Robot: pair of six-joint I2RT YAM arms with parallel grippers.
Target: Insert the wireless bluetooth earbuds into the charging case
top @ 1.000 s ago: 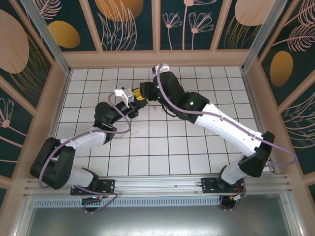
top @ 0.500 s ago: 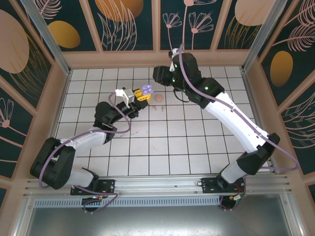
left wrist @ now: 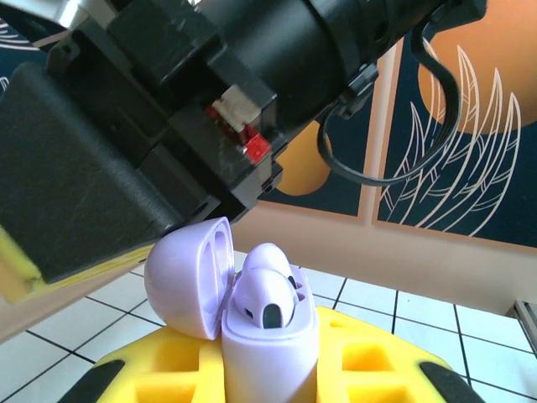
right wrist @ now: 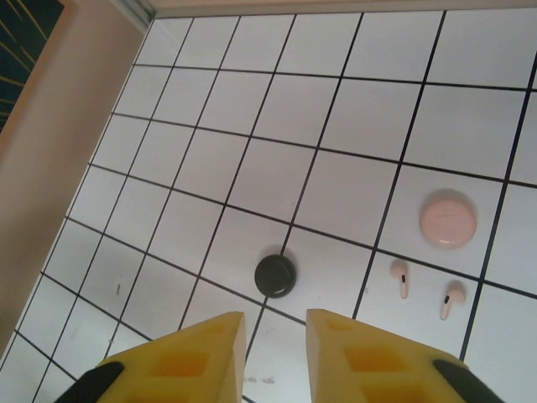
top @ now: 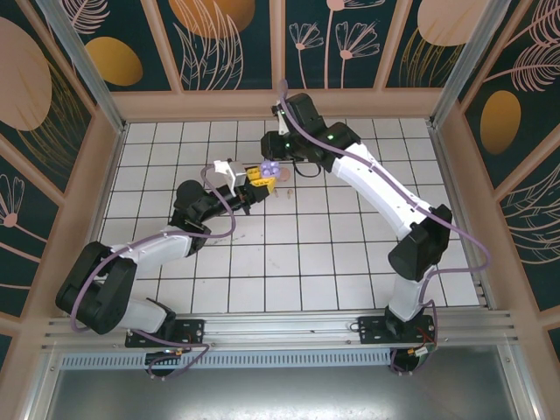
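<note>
Seating looked done for the lilac pair. From above, the left fingers [top: 255,178] clamped the open lilac case [top: 269,168] over the far middle of the bench [top: 350,262]. At the left wrist, the lilac buds [left wrist: 264,290] sat in the case, with the lid [left wrist: 189,277] tipped back. At the right wrist, the right fingers [right wrist: 220,344] stood narrowly apart and empty above a black case [right wrist: 275,275]. The pink buds [right wrist: 403,280] lay loose beside the pink case [right wrist: 448,218], probably next, and they would need a fine pinch.
</note>
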